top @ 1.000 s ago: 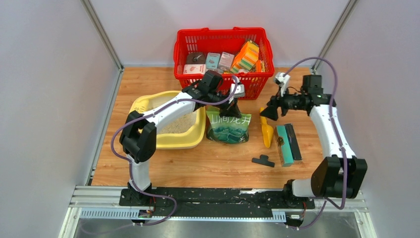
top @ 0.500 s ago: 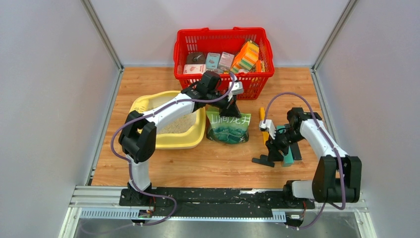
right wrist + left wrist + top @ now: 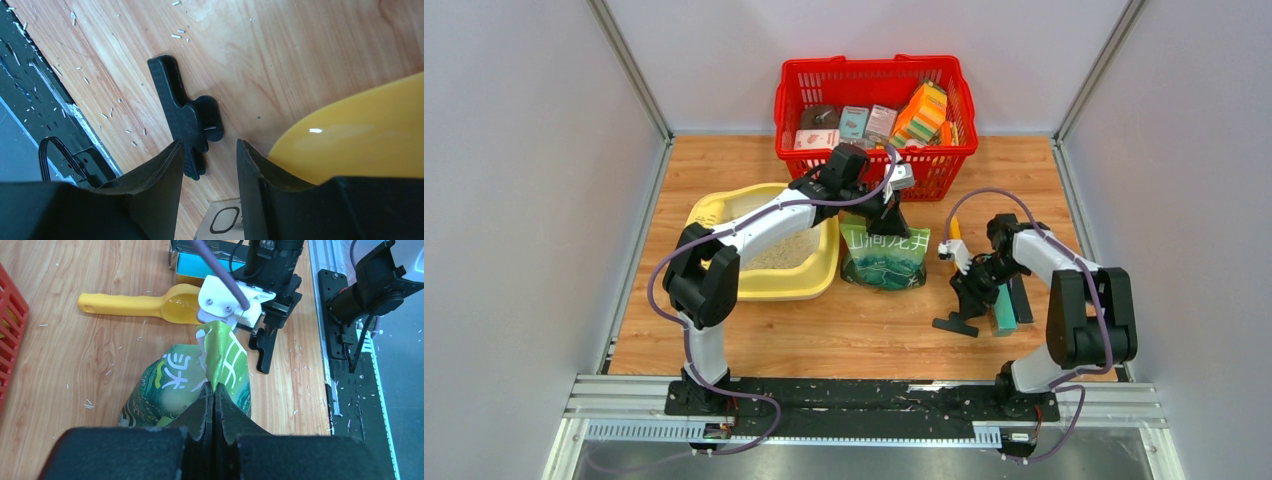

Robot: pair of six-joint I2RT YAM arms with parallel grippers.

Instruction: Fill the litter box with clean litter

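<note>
The pale-yellow litter box (image 3: pixel 714 210) sits at the left of the table with beige clean litter (image 3: pixel 776 254) in it, partly hidden by my left arm. My left gripper (image 3: pixel 892 215) is shut on the top edge of the green bag with white characters (image 3: pixel 886 257), which stands to the right of the box and also shows in the left wrist view (image 3: pixel 220 365). My right gripper (image 3: pixel 969 295) is open, low over the table beside the yellow-orange scoop (image 3: pixel 360 142) and just above a black T-shaped clip (image 3: pixel 185 115).
A red mesh basket (image 3: pixel 876 72) with several packages stands at the back. A teal and black box (image 3: pixel 1006 300) lies right of the scoop. The black clip (image 3: pixel 954 324) lies near the front. Loose grains are scattered on the wood.
My right arm has swung down from above the scoop to table level near the black clip, then shifted slightly. The left gripper has kept its hold on the bag.
</note>
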